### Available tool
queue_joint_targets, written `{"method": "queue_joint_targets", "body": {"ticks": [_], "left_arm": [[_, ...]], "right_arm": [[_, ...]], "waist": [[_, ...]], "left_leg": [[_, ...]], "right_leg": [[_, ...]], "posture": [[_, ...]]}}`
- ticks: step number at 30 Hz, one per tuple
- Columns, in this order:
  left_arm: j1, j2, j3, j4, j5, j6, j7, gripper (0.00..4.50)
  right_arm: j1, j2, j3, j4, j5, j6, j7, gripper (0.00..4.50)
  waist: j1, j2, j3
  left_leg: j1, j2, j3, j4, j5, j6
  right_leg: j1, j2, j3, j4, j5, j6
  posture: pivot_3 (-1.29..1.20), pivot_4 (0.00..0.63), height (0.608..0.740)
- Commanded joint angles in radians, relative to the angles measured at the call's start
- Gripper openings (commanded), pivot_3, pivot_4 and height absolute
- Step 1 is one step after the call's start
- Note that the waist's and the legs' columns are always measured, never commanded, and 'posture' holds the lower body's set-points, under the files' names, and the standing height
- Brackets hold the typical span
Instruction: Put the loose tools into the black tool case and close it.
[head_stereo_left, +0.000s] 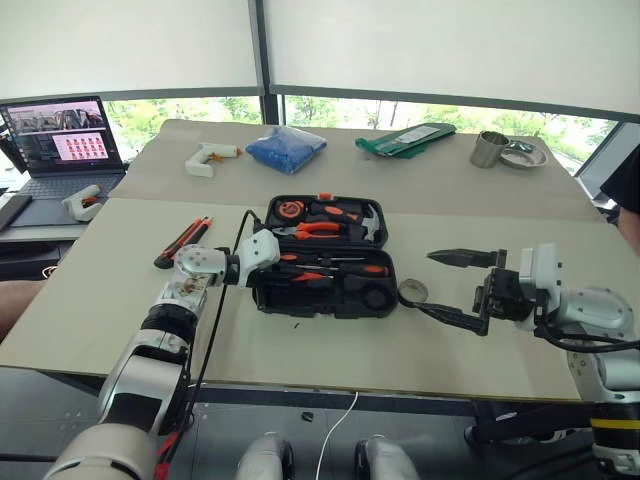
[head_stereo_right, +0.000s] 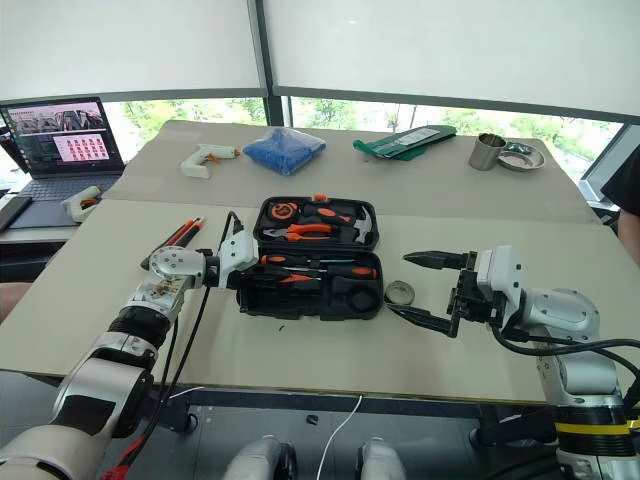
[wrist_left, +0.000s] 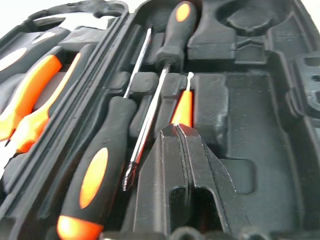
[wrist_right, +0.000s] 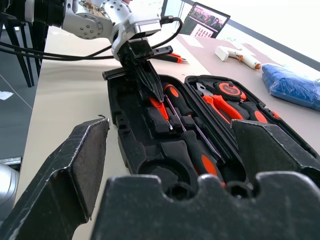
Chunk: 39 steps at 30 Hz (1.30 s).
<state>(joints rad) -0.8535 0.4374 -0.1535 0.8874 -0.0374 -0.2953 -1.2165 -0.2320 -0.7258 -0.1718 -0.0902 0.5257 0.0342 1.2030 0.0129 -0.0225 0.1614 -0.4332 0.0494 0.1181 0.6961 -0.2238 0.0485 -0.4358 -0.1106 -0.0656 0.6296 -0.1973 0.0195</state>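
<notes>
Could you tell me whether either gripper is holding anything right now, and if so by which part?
The left gripper is shut at the small orange screwdriver, holding nothing, inside the black tool case. The right gripper is open and holds nothing.

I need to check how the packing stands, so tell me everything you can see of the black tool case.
The black tool case is a hard-plastic clamshell lying open and flat mid-table, lid half away from the robot. Its moulded slots hold orange-handled pliers, a tape measure and two black-and-orange screwdrivers; a round recess looks empty. A small orange screwdriver lies in the near half, where the left gripper, shut, reaches in with its tips at that screwdriver's handle.
</notes>
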Motion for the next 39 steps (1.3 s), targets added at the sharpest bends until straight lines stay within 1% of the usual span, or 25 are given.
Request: {"method": "queue_joint_targets", "body": {"ticks": [1,4,9,11,13,16,18,19,24,25,26,28,29,30,32,33,34,35,36,39], "left_arm": [[0.002,0.011,-0.017,0.017,0.036,0.019,0.007,0.03],[0.011,0.018,-0.031,0.019,0.054,0.031,0.004,0.03],[0.013,0.023,-0.035,0.019,0.064,0.11,0.023,0.03],[0.017,0.024,-0.028,0.015,0.06,0.121,0.038,0.03],[0.028,0.02,-0.008,-0.006,0.033,0.122,0.037,0.03],[0.08,-0.004,0.106,-0.125,-0.114,0.075,0.023,0.03],[0.143,0.0,0.174,-0.227,-0.192,0.073,0.029,0.53],[0.172,0.006,0.194,-0.264,-0.213,0.077,0.032,0.75],[0.438,0.044,0.367,-0.592,-0.347,0.214,0.19,2.72],[0.506,0.051,0.407,-0.643,-0.346,0.224,0.242,3.02],[0.587,0.054,0.459,-0.698,-0.359,0.247,0.296,3.48],[0.73,0.038,0.576,-0.789,-0.405,0.303,0.415,4.24],[0.769,0.029,0.606,-0.82,-0.426,0.328,0.453,4.48],[0.804,0.019,0.629,-0.851,-0.448,0.357,0.488,4.48],[0.937,-0.006,0.71,-0.904,-0.469,0.375,0.551,4.48],[0.988,-0.012,0.741,-0.916,-0.467,0.375,0.576,4.48],[1.033,-0.019,0.769,-0.917,-0.461,0.362,0.594,4.48],[1.067,-0.023,0.789,-0.907,-0.44,0.341,0.621,4.48],[1.096,-0.024,0.799,-0.897,-0.416,0.322,0.641,4.48],[1.128,-0.034,0.812,-0.915,-0.435,0.326,0.669,4.48]], "right_arm": [[0.005,0.0,-0.018,-0.038,0.019,0.009,-0.013,4.5],[0.003,0.001,-0.014,-0.036,0.019,0.009,-0.015,4.5],[-0.012,-0.001,-0.006,-0.025,0.018,0.015,-0.012,4.5],[-0.018,-0.002,-0.003,-0.022,0.017,0.02,-0.009,4.5],[-0.023,-0.002,-0.002,-0.019,0.016,0.022,-0.007,4.5],[-0.033,0.002,0.0,-0.013,0.014,0.019,-0.005,4.5],[-0.036,0.006,0.0,-0.007,0.013,0.012,-0.003,4.5],[-0.036,0.007,0.0,-0.004,0.012,0.008,-0.002,4.5],[-0.03,0.043,-0.022,0.011,0.027,-0.022,-0.008,4.5],[-0.029,0.052,-0.027,0.013,0.031,-0.024,-0.013,4.5],[-0.027,0.063,-0.032,0.016,0.035,-0.029,-0.018,4.5],[-0.028,0.088,-0.037,0.021,0.043,-0.034,-0.028,4.5],[-0.028,0.094,-0.038,0.022,0.046,-0.033,-0.029,4.5],[-0.029,0.099,-0.04,0.023,0.049,-0.031,-0.027,4.5],[-0.035,0.127,-0.04,0.021,0.058,-0.041,-0.035,4.5],[-0.036,0.14,-0.039,0.018,0.063,-0.048,-0.033,4.5],[-0.034,0.152,-0.034,0.008,0.07,-0.048,-0.031,4.5],[-0.032,0.169,-0.027,-0.004,0.08,-0.048,-0.03,4.5],[-0.028,0.182,-0.02,-0.017,0.089,-0.046,-0.029,4.5],[-0.019,0.217,0.0,-0.046,0.087,-0.057,-0.028,4.5]], "waist": [[-0.001,0.0,0.0],[-0.001,0.0,0.0],[-0.004,0.0,0.0],[-0.005,0.0,0.0],[-0.004,0.0,0.0],[-0.009,0.0,0.0],[-0.014,0.0,0.0],[-0.016,0.0,0.0],[-0.023,0.0,0.0],[-0.025,0.0,0.0],[-0.026,0.0,0.0],[-0.031,0.0,0.0],[-0.031,0.0,0.0],[-0.028,0.0,0.0],[-0.021,0.0,0.0],[-0.019,0.0,0.0],[-0.018,0.0,0.0],[-0.017,0.0,0.0],[-0.014,0.0,0.0],[-0.004,0.0,0.0]], "left_leg": [[0.0,0.0,0.0,0.0,0.0,0.0],[0.002,0.0,0.0,0.0,0.0,0.0],[0.006,0.0,0.0,0.0,0.0,0.0],[0.009,0.001,0.0,0.0,0.0,0.0],[0.01,0.001,0.0,0.0,0.0,0.0],[0.01,0.001,-0.001,-0.001,0.0,0.0],[0.009,0.002,0.0,-0.001,0.0,0.0],[0.008,0.002,-0.001,-0.002,0.0,0.0],[0.007,0.002,-0.001,-0.003,-0.002,0.001],[0.007,0.002,-0.001,-0.003,-0.002,0.001],[0.008,0.002,0.0,-0.003,-0.002,0.001],[0.01,0.002,0.0,-0.003,-0.003,0.001],[0.01,0.003,0.0,-0.003,-0.003,0.001],[0.01,0.003,-0.001,-0.004,-0.003,0.001],[0.009,0.003,-0.001,-0.003,-0.003,0.001],[0.01,0.003,-0.001,-0.003,-0.004,-0.002],[0.01,0.002,-0.002,-0.003,-0.008,-0.007],[0.01,0.002,-0.001,-0.003,-0.008,-0.008],[0.01,0.002,-0.001,-0.003,-0.008,-0.008],[0.009,0.002,-0.001,-0.003,-0.008,-0.008]], "right_leg": [[0.0,0.0,0.0,0.0,0.0,0.0],[0.002,0.0,0.0,0.0,0.0,0.0],[0.005,0.0,0.0,0.0,0.0,0.0],[0.008,0.0,0.0,0.0,-0.004,0.006],[0.009,0.0,0.0,0.0,-0.004,0.007],[0.009,0.0,0.0,0.0,-0.004,0.006],[0.008,-0.001,0.001,-0.001,-0.003,0.005],[0.007,-0.001,0.001,-0.001,0.0,0.0],[0.006,-0.002,0.0,-0.001,0.0,0.0],[0.006,-0.002,0.0,-0.001,0.0,0.0],[0.007,-0.002,0.0,-0.001,0.0,0.0],[0.009,-0.003,0.001,-0.003,-0.001,0.001],[0.009,-0.003,0.001,-0.003,-0.001,0.001],[0.009,-0.003,0.001,-0.003,-0.001,0.001],[0.008,-0.004,0.0,-0.003,-0.002,0.002],[0.009,-0.004,0.0,-0.004,-0.004,0.006],[0.009,-0.005,0.0,-0.004,-0.006,0.005],[0.009,-0.005,0.0,-0.004,-0.008,0.001],[0.009,-0.005,0.0,-0.004,-0.008,0.001],[0.004,-0.006,-0.001,-0.004,-0.009,0.001]], "posture": [[0.0,0.15,0.739],[0.0,0.15,0.739],[0.0,0.15,0.739],[0.0,0.15,0.739],[0.0,0.15,0.739],[0.0,0.15,0.739],[0.0,0.15,0.739],[0.0,0.15,0.739],[0.0,0.15,0.739],[0.0,0.15,0.739],[0.0,0.15,0.739],[0.0,0.15,0.739],[0.0,0.15,0.739],[0.0,0.15,0.739],[0.0,0.15,0.739],[0.0,0.15,0.739],[0.0,0.15,0.739],[0.0,0.15,0.739],[0.0,0.15,0.739],[0.0,0.15,0.739]]}}
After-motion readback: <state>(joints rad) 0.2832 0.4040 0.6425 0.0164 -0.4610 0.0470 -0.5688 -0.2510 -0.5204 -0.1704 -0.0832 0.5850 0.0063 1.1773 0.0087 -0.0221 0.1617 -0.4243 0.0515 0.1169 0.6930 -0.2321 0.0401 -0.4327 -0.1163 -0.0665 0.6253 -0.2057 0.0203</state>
